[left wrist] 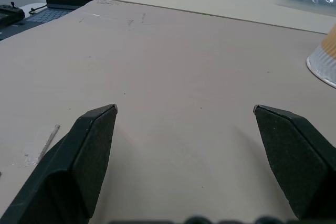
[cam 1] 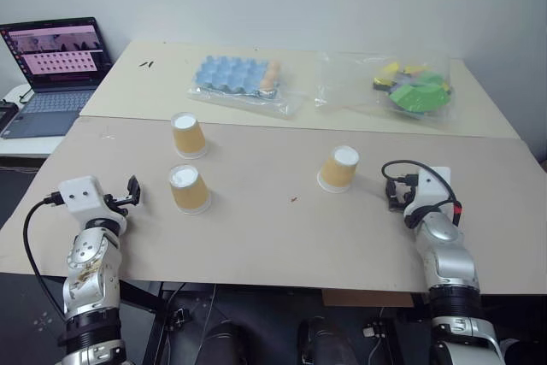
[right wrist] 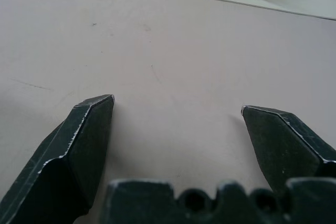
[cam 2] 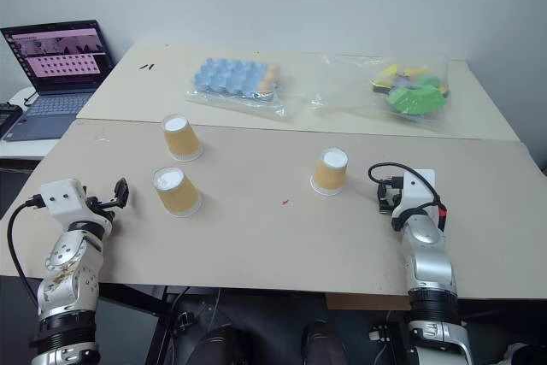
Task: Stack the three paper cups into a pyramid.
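Both grippers, left and right, spread empty, three paper cups apart between them.

No readable text is showing anywhere; the open grey laptop's pink-lit screen is displaying rows of small dark tiles, too small to make out.

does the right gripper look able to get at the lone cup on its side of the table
Probably yes. The right gripper is open, and bare table lies between it and that upside-down cup; nothing blocks the way.
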`<control>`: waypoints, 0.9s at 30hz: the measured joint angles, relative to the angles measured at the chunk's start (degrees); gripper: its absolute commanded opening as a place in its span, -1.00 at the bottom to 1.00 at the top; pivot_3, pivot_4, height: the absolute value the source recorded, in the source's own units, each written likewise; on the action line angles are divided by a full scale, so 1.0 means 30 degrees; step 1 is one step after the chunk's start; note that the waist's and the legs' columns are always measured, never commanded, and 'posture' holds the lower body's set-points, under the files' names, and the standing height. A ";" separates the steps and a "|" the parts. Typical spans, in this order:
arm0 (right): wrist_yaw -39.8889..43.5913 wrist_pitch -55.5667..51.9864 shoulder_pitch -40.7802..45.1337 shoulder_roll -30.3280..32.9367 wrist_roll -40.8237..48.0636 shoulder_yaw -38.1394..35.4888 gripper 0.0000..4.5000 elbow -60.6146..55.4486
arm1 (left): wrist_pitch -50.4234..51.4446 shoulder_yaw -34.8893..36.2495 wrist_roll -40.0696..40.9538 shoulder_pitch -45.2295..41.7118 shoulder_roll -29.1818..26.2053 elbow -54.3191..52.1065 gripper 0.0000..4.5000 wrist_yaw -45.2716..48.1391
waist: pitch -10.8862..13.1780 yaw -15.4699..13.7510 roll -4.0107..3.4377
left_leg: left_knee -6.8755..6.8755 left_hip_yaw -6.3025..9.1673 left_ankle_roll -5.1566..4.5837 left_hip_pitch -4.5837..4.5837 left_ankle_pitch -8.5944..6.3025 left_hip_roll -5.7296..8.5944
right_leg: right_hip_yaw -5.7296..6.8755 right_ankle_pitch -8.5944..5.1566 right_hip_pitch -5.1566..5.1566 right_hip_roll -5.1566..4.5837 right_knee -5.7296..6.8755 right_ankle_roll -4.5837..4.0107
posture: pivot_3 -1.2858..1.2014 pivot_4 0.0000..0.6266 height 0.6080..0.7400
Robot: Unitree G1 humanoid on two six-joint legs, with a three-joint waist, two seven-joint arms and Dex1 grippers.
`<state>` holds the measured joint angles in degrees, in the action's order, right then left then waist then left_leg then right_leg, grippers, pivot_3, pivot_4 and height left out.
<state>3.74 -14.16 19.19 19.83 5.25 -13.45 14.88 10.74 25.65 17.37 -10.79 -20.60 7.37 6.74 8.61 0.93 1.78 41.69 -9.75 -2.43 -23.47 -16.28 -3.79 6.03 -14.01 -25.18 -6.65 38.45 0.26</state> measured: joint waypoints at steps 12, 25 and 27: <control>0.6634 -0.5750 0.5838 0.2364 1.0410 -0.1088 1.00 -0.8919 | 0.0517 -0.0531 0.0382 0.1008 -0.0523 -0.0955 0.98 0.2017 | 0.0009 0.0352 -0.0060 | -0.0257 0.0005 0.0060 0.0089 0.0036 -0.0034 | 0.0001 -0.0010 0.0008 0.0062 -0.0129 -0.0024 | 0.03 -0.52 0.49; 1.5842 -0.9551 0.3602 0.6476 1.1850 0.7442 1.00 -1.3462 | 0.4940 0.0785 0.4017 0.8727 -0.7950 -0.8605 0.98 1.0967 | 0.0014 -0.0199 -0.0057 | -0.0241 0.0002 -0.0019 0.0045 -0.0030 0.0045 | 0.0075 -0.0010 0.0006 -0.0104 -0.0188 -0.0022 | 0.03 -0.52 0.49; 1.5598 -0.9325 0.3605 0.6120 1.1253 0.7480 1.00 -1.3250 | 0.5136 -0.0290 0.4059 0.7911 -0.8724 -0.8822 0.98 1.2316 | 0.0018 -0.0369 -0.0068 | -0.0239 0.0011 0.0000 0.0062 -0.0018 0.0061 | 0.0082 -0.0009 0.0013 -0.0115 -0.0151 -0.0025 | 0.03 -0.52 0.49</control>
<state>50.53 -42.14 30.01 38.19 39.01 8.99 -24.87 26.15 24.78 29.55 12.94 -46.77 -19.09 43.69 8.67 -0.17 1.58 40.97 -9.72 -2.43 -23.29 -16.33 -3.60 6.28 -14.04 -25.14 -7.00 37.99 0.18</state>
